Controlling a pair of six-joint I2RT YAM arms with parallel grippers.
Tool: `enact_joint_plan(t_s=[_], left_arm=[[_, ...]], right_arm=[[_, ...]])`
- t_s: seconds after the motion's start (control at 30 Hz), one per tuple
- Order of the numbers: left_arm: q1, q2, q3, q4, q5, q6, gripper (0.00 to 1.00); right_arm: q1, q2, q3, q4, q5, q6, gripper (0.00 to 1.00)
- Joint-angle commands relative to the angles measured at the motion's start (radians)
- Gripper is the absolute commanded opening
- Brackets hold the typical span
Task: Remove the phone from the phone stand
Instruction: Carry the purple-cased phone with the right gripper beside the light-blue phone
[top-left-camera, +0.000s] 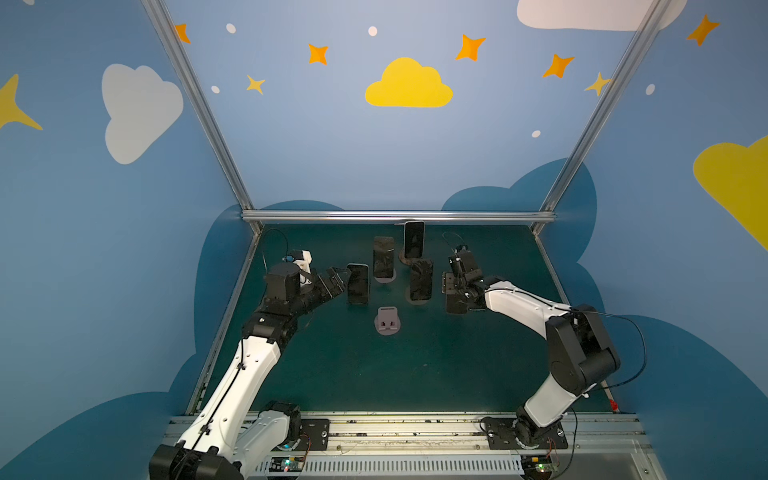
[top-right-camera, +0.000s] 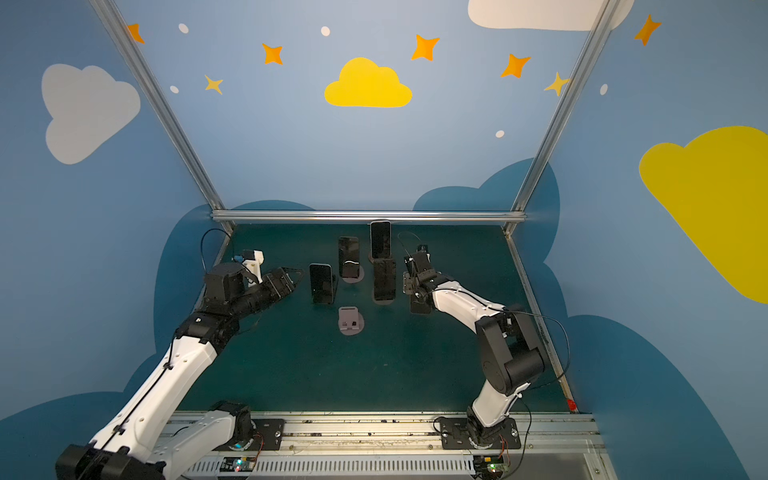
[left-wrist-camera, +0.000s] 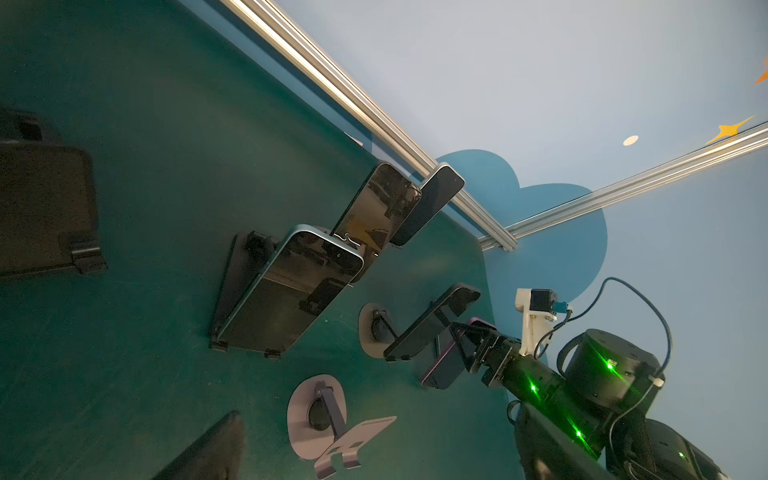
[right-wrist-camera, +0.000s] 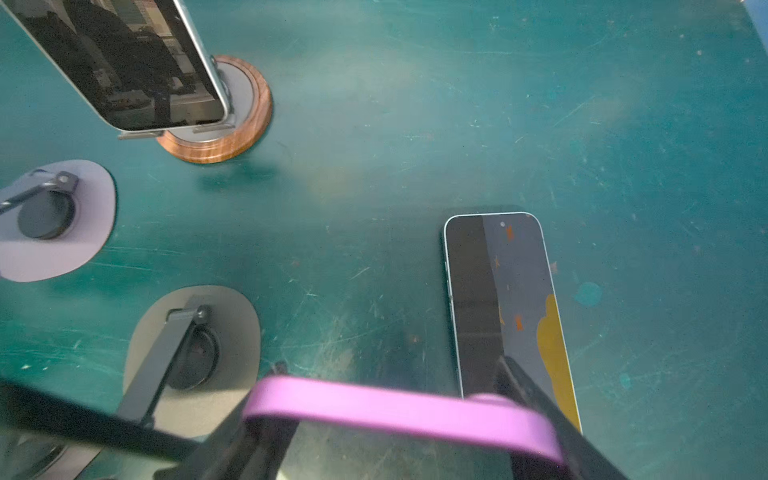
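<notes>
My right gripper (right-wrist-camera: 395, 415) is shut on a phone with a purple rim (right-wrist-camera: 374, 405). In both top views it holds that phone (top-left-camera: 457, 303) low over the mat, right of the stands and off any phone stand. One grey phone stand (top-left-camera: 388, 322) at the front centre stands empty (left-wrist-camera: 328, 424). My left gripper (top-left-camera: 338, 278) is open, its fingertips close to the left edge of a blue-rimmed phone (top-left-camera: 357, 284) that leans on a black stand (left-wrist-camera: 237, 286). Nothing is between the left fingers (left-wrist-camera: 41, 208).
Three more phones (top-left-camera: 383, 257) (top-left-camera: 414, 240) (top-left-camera: 421, 280) lean on stands behind, one on a wood-ringed base (right-wrist-camera: 232, 137). Another phone (right-wrist-camera: 498, 299) lies flat on the green mat (top-left-camera: 374, 374) just beyond the held one. An aluminium rail (top-left-camera: 399, 215) bounds the back.
</notes>
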Motion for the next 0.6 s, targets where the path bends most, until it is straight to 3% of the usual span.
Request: enact_joint_plan(t_s=[0.0, 0.57], left_arm=[[-0.002, -0.006, -0.006, 0.024, 0.013, 0.004, 1.0], [-0.002, -0.028, -0.001, 0.014, 0.005, 0.009, 1.0]], right_arm=[[-0.014, 0.022, 0.048, 0.001, -0.017, -0.02, 0.64], [-0.049, 0.219, 0.239, -0.123, -0.12, -0.009, 0.63]])
